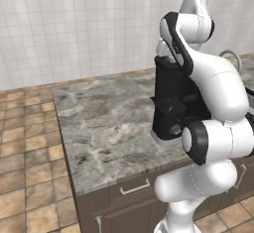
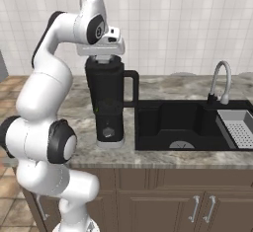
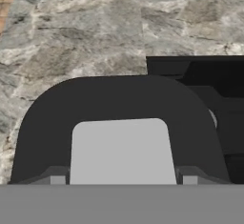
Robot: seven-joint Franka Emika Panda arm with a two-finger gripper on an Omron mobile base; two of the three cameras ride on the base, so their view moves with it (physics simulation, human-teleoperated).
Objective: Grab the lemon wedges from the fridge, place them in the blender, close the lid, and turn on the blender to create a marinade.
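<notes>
The hand [image 2: 103,57] sits directly on top of the blender [image 2: 107,102], pointing straight down, its fingers spread wide; in the hand view the fingertips [image 3: 57,178] flank the light grey cap at the centre of the black lid [image 3: 119,99], which sits on the jar; whether they press the cap I cannot tell; the blender stands on the marble surface [image 1: 99,128], its handle at 3 o'clock toward the black sink [image 2: 178,125]; the dark jar hides any contents; a grey rack [image 2: 239,130] rests in the basin at 3 o'clock.
</notes>
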